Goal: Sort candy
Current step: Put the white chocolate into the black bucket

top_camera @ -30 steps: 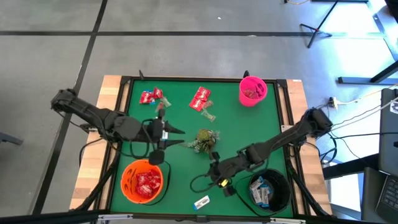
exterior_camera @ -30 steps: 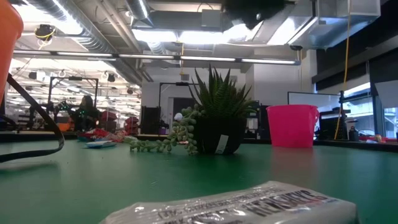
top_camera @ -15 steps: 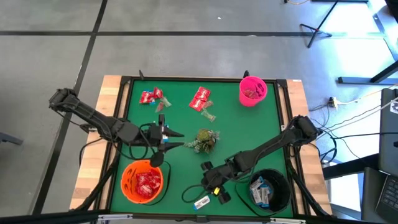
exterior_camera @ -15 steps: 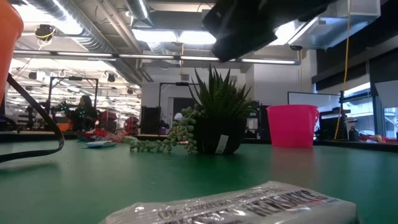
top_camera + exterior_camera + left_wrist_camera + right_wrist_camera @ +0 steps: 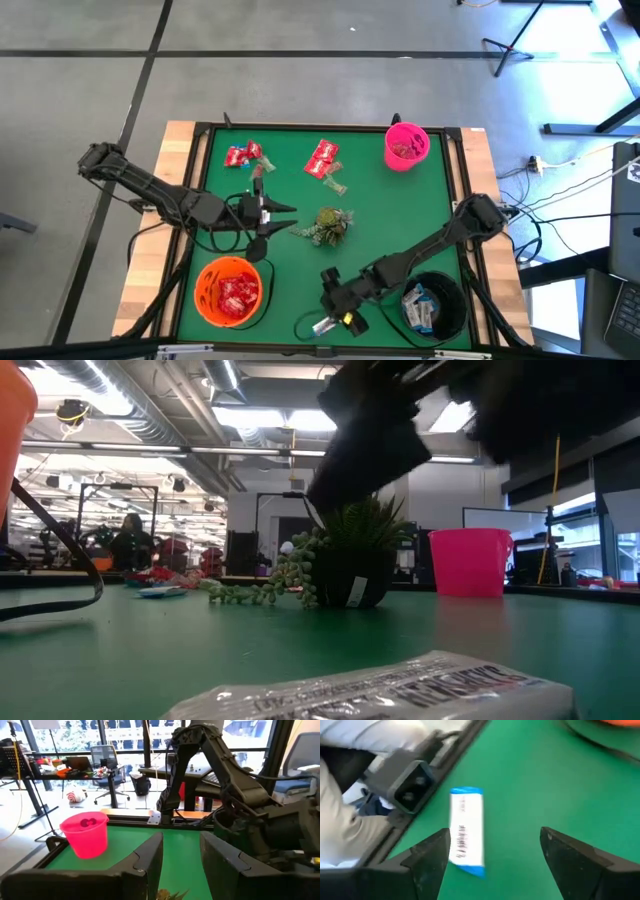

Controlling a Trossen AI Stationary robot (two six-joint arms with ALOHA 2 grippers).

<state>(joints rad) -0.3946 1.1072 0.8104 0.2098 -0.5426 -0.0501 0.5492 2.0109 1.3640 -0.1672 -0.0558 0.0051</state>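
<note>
Right gripper (image 5: 325,318) has dropped toward the near table edge and now sits right over the white-and-blue candy packet (image 5: 467,828), fingers spread wide with nothing between them; the packet lies flat on the green table (image 5: 420,205), framed between the two fingers in the right wrist view. A second ago this gripper was farther back, near the succulent plant (image 5: 328,225), and its fingers were narrower, so it has moved in and opened up. Likely pre-grasp for this packet, which probably goes to the black bowl (image 5: 447,287) that already holds white-and-blue pieces. Left gripper (image 5: 285,218) hangs above the table just beside the plant, fingers partly apart and holding nothing in the left wrist view, about where it was before. Red packets (image 5: 324,157) still loose at the far side; the orange bowl (image 5: 203,297) holds red ones, the pink cup (image 5: 406,146) is unchanged.
</note>
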